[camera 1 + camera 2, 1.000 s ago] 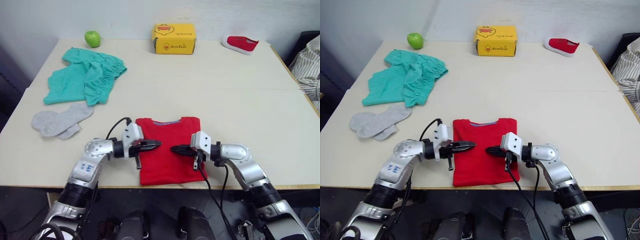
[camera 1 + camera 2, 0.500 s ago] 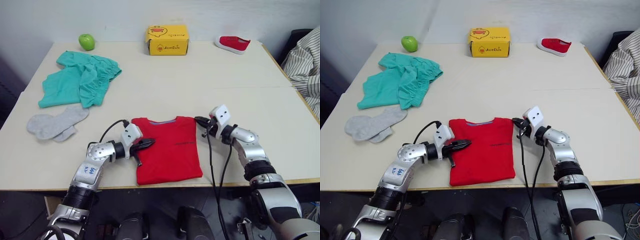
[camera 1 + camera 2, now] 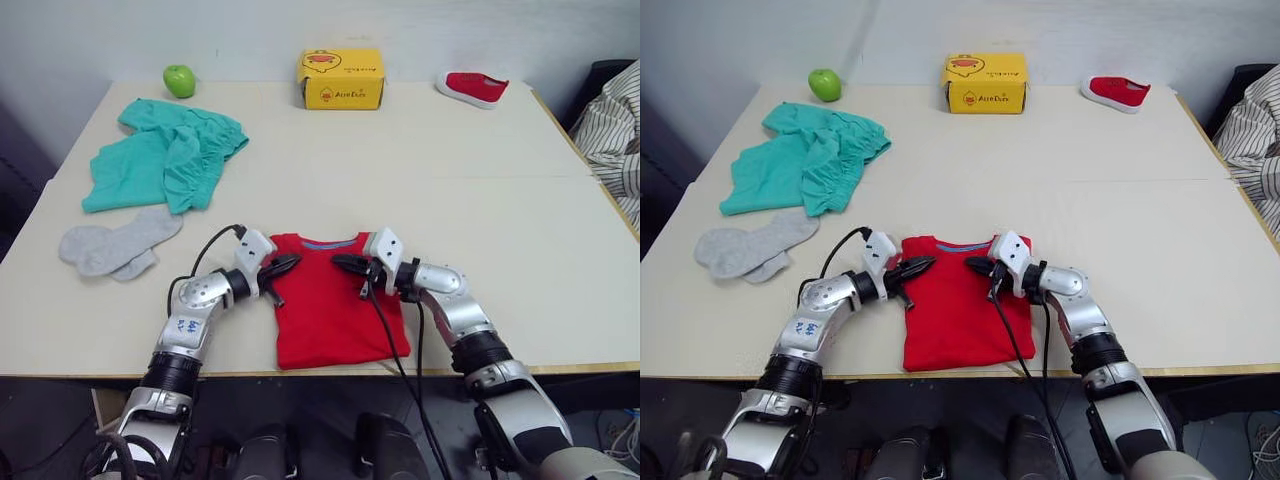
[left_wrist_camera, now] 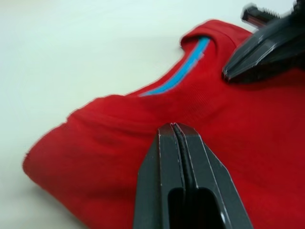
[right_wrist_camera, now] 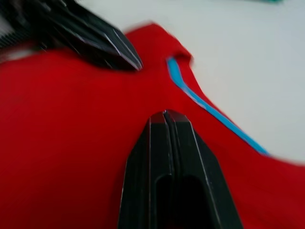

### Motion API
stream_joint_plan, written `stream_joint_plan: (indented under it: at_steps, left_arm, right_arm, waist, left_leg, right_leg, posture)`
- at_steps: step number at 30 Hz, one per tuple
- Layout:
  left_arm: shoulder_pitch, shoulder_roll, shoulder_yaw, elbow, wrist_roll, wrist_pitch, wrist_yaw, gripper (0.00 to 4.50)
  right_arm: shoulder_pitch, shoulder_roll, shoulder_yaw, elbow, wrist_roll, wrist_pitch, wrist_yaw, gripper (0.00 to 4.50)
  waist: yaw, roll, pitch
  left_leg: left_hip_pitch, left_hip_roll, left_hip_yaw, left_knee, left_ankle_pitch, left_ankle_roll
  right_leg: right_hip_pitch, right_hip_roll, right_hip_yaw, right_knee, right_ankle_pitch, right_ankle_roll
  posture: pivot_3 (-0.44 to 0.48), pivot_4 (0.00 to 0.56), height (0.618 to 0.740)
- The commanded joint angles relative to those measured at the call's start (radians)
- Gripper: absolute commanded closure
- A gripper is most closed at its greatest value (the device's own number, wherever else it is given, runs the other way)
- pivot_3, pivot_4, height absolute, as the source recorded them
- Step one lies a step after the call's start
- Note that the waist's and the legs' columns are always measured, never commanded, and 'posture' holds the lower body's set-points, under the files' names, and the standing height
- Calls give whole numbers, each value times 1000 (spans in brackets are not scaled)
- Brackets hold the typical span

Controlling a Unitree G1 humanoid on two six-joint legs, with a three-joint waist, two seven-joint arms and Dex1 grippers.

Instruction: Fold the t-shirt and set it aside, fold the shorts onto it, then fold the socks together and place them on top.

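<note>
Near the table's front edge, at about six o'clock, lies the t-shirt (image 3: 335, 305), already folded into a neat rectangle with the collar toward twelve. Both grippers are down at the collar end: the left gripper (image 3: 285, 264) at the shirt's ten o'clock corner, the right gripper (image 3: 343, 264) at its upper middle, tips pointing at each other. In the wrist views each pair of fingers is pressed together with no cloth between them, so nothing is held; they rest on or just over the red fabric.

My read: the t-shirt step is in hand. The next move calls for keeping the fingers shut and sliding them down the shirt toward six, to smooth it. The cloth is soft, so a shallow pinch could pull up only one layer.

Compared with half a second ago, the right gripper has swung in from the shirt's one o'clock corner onto the cloth, and the left has crept up toward the collar.

Waiting at ten o'clock are the shorts (image 3: 165, 153), crumpled, with the socks (image 3: 118, 241) just below them, overlapping each other, both well apart from the shirt.
</note>
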State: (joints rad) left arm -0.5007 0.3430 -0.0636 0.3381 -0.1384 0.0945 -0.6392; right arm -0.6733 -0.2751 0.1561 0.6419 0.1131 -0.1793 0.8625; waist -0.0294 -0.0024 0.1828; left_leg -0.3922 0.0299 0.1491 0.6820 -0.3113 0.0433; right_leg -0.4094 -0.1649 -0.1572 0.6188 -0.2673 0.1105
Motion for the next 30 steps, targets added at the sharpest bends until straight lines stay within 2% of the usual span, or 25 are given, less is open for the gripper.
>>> stream_joint_plan:
  at_steps: [1,4,6,9,11,14,16,21,24,27,30]
  left_arm:
    - [14,-3,15,24,34,15,66,4475]
    - [49,4,19,-4,34,8,68,4475]
    - [74,11,42,-37,11,-60,45,4475]
    - [131,25,80,-199,-125,-138,-108,4475]
    - [205,77,64,-343,-203,-96,-225,4475]
    - [311,151,17,-497,-238,-29,-309,4475]
    - [366,175,-16,-550,-224,-13,-324,4475]
    - [449,200,-28,-502,-121,-54,-279,4475]
    - [471,211,-17,-473,-112,-54,-276,4475]
    - [506,243,20,-432,-94,-83,-268,4475]
    - [508,239,49,-423,-121,-92,-264,4475]
  right_arm:
    - [-52,-1,-98,145,5,-23,-148,4500]
    - [-69,-8,-166,212,37,-34,-198,4500]
    - [-51,-13,-191,184,53,-56,-181,4500]
    - [42,-24,-197,-21,139,-46,-38,4500]
    - [148,-45,-165,-221,181,-9,38,4500]
    - [304,-64,-111,-468,200,73,64,4500]
    - [389,-77,-64,-571,179,97,72,4500]
    - [481,-83,-11,-588,65,48,5,4500]
    - [491,-93,-45,-555,49,48,-47,4500]
    - [505,-178,-195,-535,136,137,-66,4500]
    - [528,-233,-264,-577,264,253,-6,4500]
  waist:
    - [-2,0,0]
    - [-2,0,0]
    - [-3,0,0]
    - [-4,0,0]
    - [-4,1,0]
    - [-4,1,0]
    - [-1,1,1]
    - [4,1,1]
    - [4,1,1]
    - [6,1,1]
    - [16,1,1]
  left_leg:
    - [1,0,0,0,0,0]
    - [2,1,0,0,1,-1]
    - [2,1,0,-1,0,-1]
    - [2,1,0,-2,0,-1]
    - [0,2,0,-3,0,-2]
    - [1,2,0,-6,-1,-3]
    - [1,2,0,-5,-1,-2]
    - [1,2,0,-5,-4,-1]
    - [2,2,0,-5,-3,-2]
    - [2,2,0,-6,-4,-2]
    - [2,1,0,-5,-5,1]
  right_leg:
    - [1,0,0,1,0,0]
    - [1,0,0,1,0,0]
    - [1,0,0,1,0,0]
    - [0,0,0,0,0,0]
    - [-2,0,0,-1,0,-1]
    - [-2,1,0,-2,-1,-1]
    - [0,1,0,-4,-1,-1]
    - [0,0,0,-9,-1,-1]
    - [-1,0,0,-9,-1,-1]
    - [-1,-1,0,-9,-1,-1]
    - [0,-2,0,-10,-1,-1]
  posture:
    - [0,150,740]
    - [0,150,740]
    - [0,150,740]
    - [0,150,740]
    - [0,150,740]
    - [0,150,740]
    - [0,150,740]
    - [0,150,740]
    - [0,150,740]
    - [0,150,740]
    - [0,150,740]
